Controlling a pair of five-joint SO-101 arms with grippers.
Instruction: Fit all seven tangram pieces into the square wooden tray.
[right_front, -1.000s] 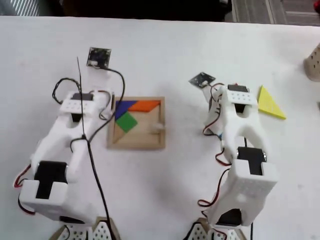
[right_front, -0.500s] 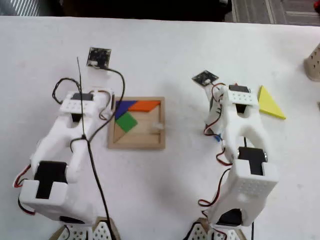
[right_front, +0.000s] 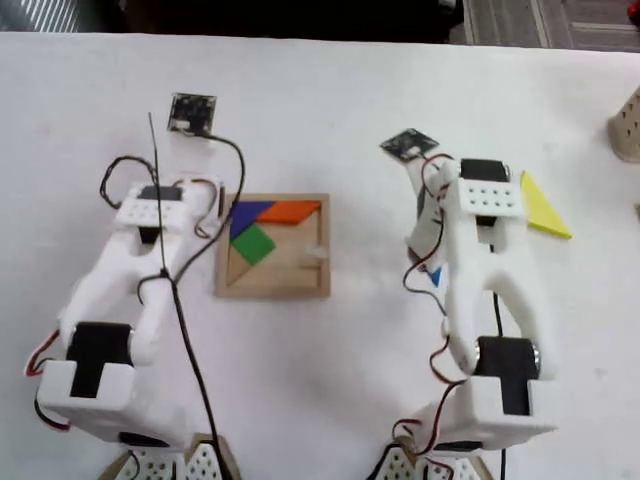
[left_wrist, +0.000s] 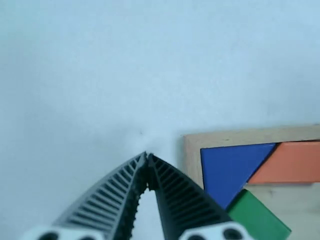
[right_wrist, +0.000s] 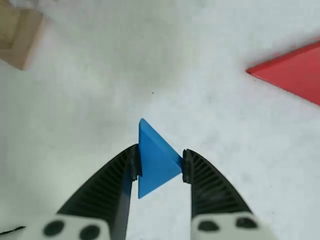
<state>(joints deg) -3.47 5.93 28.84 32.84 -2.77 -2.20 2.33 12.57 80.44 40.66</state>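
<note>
Pick-up step: right gripper (right_wrist: 160, 152) clamps the light-blue triangle (right_wrist: 152, 167); left gripper (left_wrist: 146, 159) is closed, empty. Next move: carry it to the tray (right_front: 272, 292), on this gripper's left.

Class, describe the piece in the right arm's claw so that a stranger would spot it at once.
Start at the wooden tray mid-table, then go to the right arm beside it. In that arm's claw sits a small light blue triangle. Unlike the larger yellow triangle and the red piece lying loose, it is gripped.
</note>
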